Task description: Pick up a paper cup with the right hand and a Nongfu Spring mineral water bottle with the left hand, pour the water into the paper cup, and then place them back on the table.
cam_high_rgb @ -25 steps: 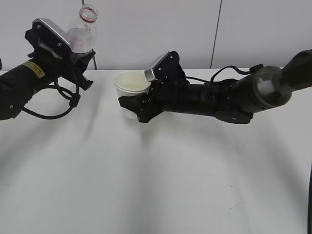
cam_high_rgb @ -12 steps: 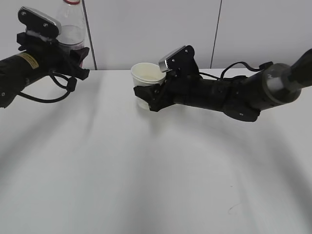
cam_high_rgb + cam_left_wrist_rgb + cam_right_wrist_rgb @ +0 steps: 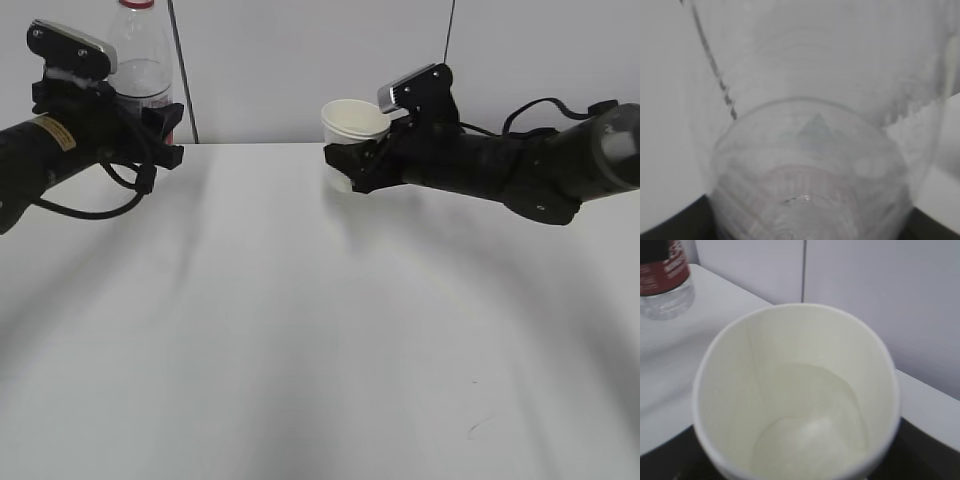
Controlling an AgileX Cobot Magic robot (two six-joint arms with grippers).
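1. Looking over the near part of the table [image 3: 300,350] at the bottom of the exterior frame: bare white, only a small dark scuff at lower right.
2. My right hand [image 3: 352,168], upper middle-right of the frame, is clamped on the paper cup [image 3: 354,122]; cup upright, appears to be lifted off the tabletop, though I can't be sure of the gap.
3. Right wrist view: the water [image 3: 810,420] lies in the cup bottom, so pouring looks done.
4. My left hand [image 3: 150,120], upper left, is clamped on the Nongfu Spring mineral water bottle [image 3: 140,60]; bottle upright, red neck ring at the top edge of the frame. Left wrist view shows only blurred clear plastic.
5. Cup and bottle are well apart.
6. Step in hand, my guess: placing back. Next calls for lowering both, the cup further to the right, keeping the cup level so nothing spills, then letting the jaws part once the bases sit flat.
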